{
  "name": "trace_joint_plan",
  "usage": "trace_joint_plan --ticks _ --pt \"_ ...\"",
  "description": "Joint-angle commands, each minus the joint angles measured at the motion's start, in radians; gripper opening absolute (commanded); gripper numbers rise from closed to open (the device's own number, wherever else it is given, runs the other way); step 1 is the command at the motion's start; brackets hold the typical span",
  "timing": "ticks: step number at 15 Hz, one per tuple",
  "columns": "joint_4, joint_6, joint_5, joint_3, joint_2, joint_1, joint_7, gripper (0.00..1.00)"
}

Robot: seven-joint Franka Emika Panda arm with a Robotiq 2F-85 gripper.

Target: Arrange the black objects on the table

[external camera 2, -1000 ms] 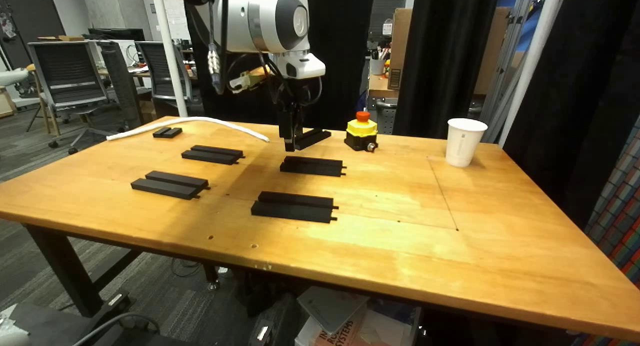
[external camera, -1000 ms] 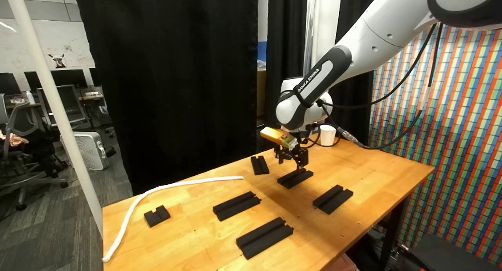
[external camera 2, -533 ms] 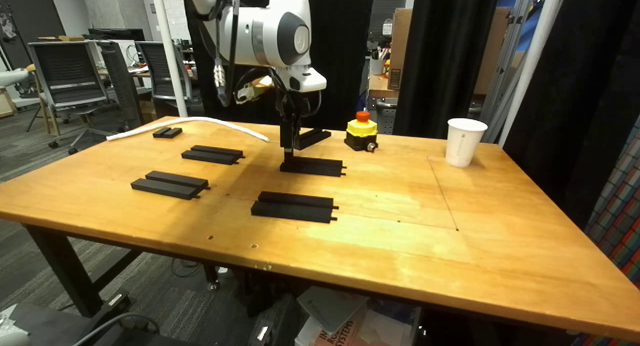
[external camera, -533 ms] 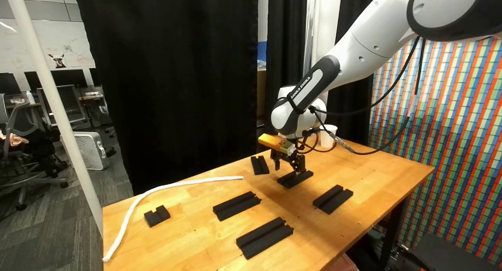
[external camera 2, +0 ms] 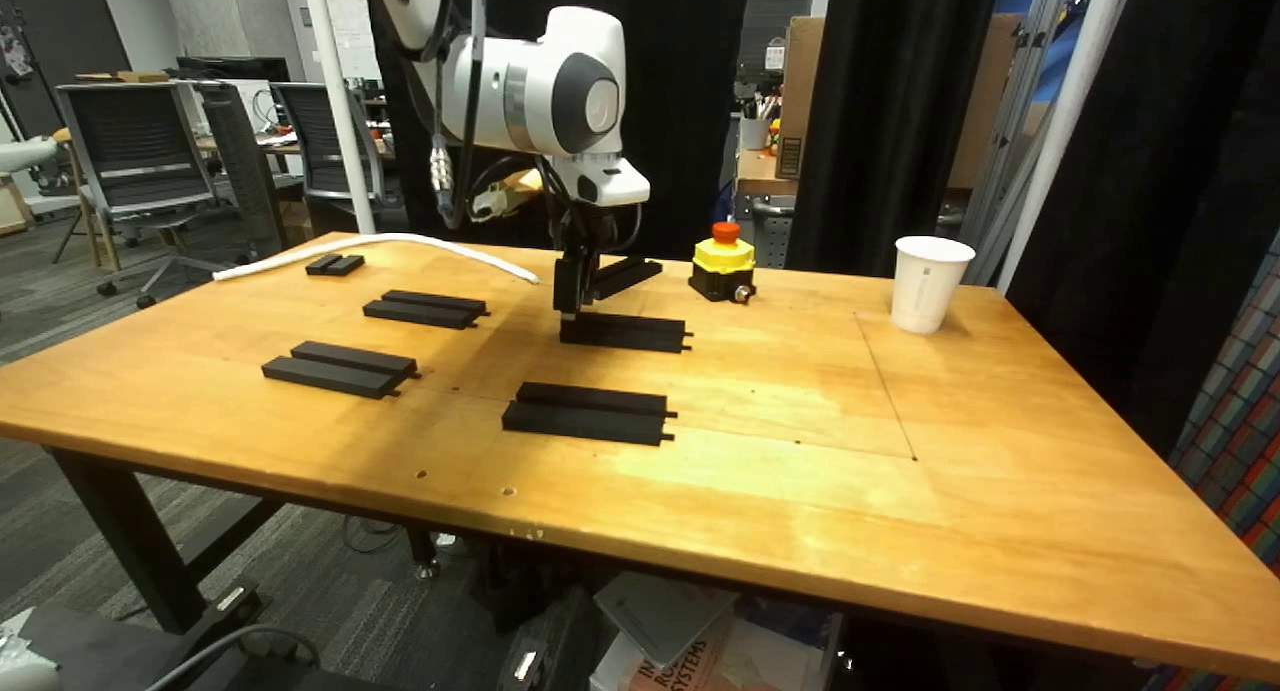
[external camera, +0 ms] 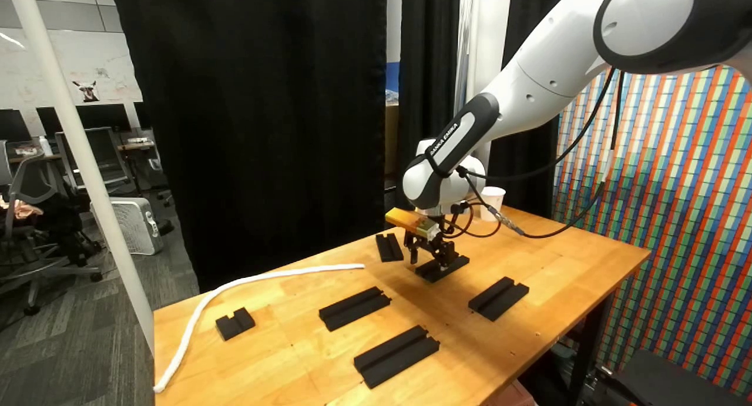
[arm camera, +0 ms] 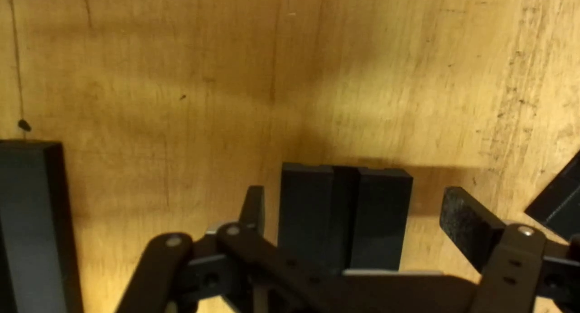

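In an exterior view, a long white cord (external camera 2: 400, 237) arches across the upper left of the frame, lying on a honey-coloured wood-grain table (external camera 2: 800, 521). At centre left lies a long matte-black rectangular slab (external camera 2: 335, 371) with a lengthwise groove. Above it, under the cord's arch, sits a short, stubby black block (external camera 2: 346, 265), and a little right of these is a grooved black slab (external camera 2: 420, 311). Another flat black grooved slab (external camera 2: 585, 416) lies at lower centre.

Above that, mid-frame, the black two-fingered gripper (arm camera: 353, 206) points down from a white-and-grey robot arm (external camera 2: 540, 91). In the wrist view its fingers (arm camera: 469, 224) are spread wide, astride a flat matte-black grooved block (external camera 2: 630, 333); table shows between each finger and the block, and nothing is held. The block lies nearer the finger at that frame's left. Behind the gripper, an angled black block (external camera 2: 628, 278) rests near the table's far edge. Right of centre stands a yellow-and-black box with a red button (external camera 2: 722, 261); at upper right, an upright white tapered cup (external camera 2: 930, 283).
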Motion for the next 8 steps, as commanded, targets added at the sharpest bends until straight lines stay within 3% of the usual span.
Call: trace_joint_plan --ticks 1,8 --pt "0.02 0.011 0.04 -0.024 0.015 0.022 -0.018 1.0" --pt "0.014 0.03 0.056 -0.027 0.019 0.022 -0.022 1.0"
